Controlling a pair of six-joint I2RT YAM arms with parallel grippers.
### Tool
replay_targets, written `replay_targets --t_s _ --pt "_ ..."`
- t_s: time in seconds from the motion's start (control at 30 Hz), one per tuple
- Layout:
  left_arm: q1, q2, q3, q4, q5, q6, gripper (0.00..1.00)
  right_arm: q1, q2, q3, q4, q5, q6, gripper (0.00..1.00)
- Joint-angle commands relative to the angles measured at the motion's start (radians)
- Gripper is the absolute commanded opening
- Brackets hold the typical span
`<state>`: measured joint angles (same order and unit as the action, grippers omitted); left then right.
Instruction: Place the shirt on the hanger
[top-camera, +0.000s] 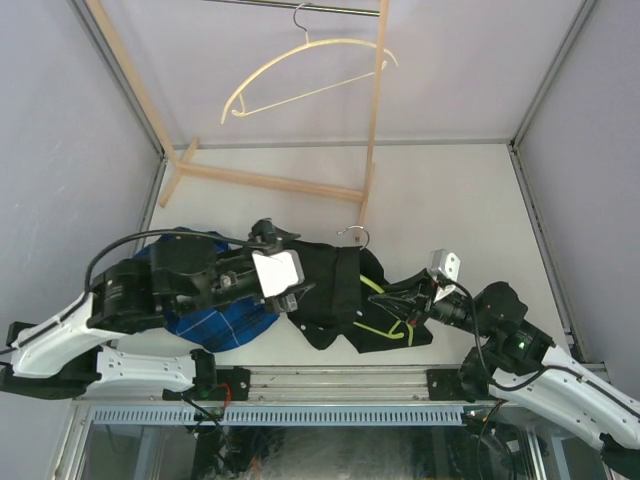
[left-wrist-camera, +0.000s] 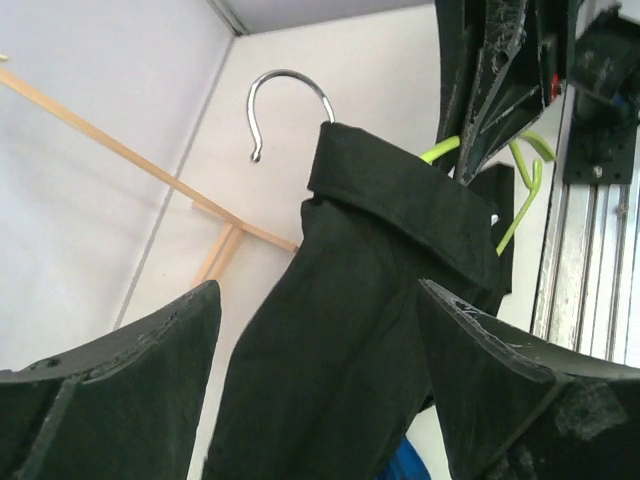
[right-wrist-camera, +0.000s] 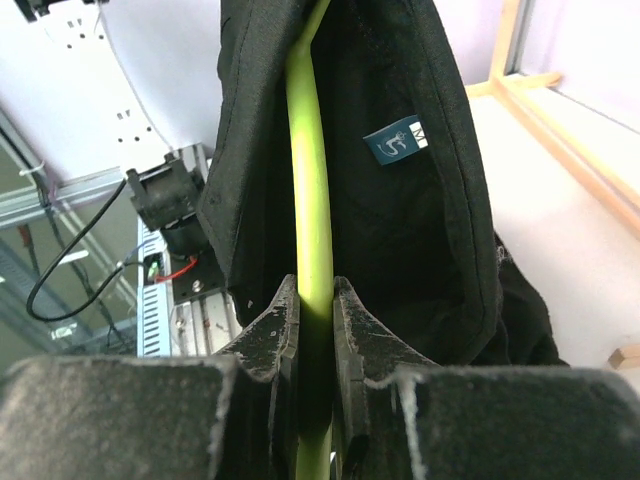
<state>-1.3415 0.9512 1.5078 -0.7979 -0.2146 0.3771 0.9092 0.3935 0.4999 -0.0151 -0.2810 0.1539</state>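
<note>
From above, the black long-sleeved collared shirt (top-camera: 335, 290) is bunched near the front edge of the white surface (top-camera: 450, 200), between the two arms. It is draped over the thin lime-green plastic hanger (top-camera: 385, 300), whose metal hook (top-camera: 352, 236) pokes out at the far side. The left end effector (top-camera: 300, 290) sits at the shirt's left edge and the right end effector (top-camera: 405, 297) at its right. A blue plaid shirt (top-camera: 225, 325) lies beneath the left arm. Farther back stands a wooden rack (top-camera: 270, 182), with a cream hanger (top-camera: 300, 65) hung on its rail.

In the left wrist view, the left end effector (left-wrist-camera: 320, 290) is spread wide and the black shirt (left-wrist-camera: 350, 330) hangs between its fingers (left-wrist-camera: 130, 380); I cannot tell whether they touch the cloth. The collar is folded over just below the hook (left-wrist-camera: 285, 100), and the green hanger (left-wrist-camera: 525, 190) shows at the right.

In the right wrist view, the right end effector (right-wrist-camera: 310, 320) is pressed together, pinching the green hanger (right-wrist-camera: 305, 230). The shirt (right-wrist-camera: 420, 230) wraps around the bar, a small blue label (right-wrist-camera: 398, 143) showing inside.
</note>
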Motion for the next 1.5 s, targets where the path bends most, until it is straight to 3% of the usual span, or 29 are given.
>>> replay_targets --t_s 0.0,0.23,0.9,1.13,1.27,1.4,1.47 --pt "-0.002 0.029 0.023 -0.041 0.057 0.024 0.79 -0.006 0.002 0.041 0.033 -0.075 -0.024 0.00" --pt "-0.001 0.055 -0.031 -0.066 0.082 -0.005 0.67 -0.006 -0.029 0.044 0.014 -0.073 -0.053 0.00" --pt "0.002 0.100 -0.078 -0.056 0.103 -0.024 0.43 -0.004 -0.011 0.092 -0.011 -0.157 -0.090 0.00" --pt "0.006 0.101 -0.083 -0.056 0.105 -0.028 0.20 -0.004 -0.019 0.106 -0.050 -0.104 -0.108 0.00" --pt "0.008 0.071 -0.104 -0.050 0.103 -0.040 0.01 -0.006 -0.046 0.131 -0.120 -0.057 -0.132 0.13" --pt "0.010 0.033 -0.139 -0.038 0.094 -0.051 0.00 -0.006 -0.082 0.158 -0.176 0.013 -0.149 0.38" --pt "0.011 0.017 -0.151 -0.037 0.080 -0.054 0.00 -0.007 -0.106 0.174 -0.203 0.079 -0.145 0.45"
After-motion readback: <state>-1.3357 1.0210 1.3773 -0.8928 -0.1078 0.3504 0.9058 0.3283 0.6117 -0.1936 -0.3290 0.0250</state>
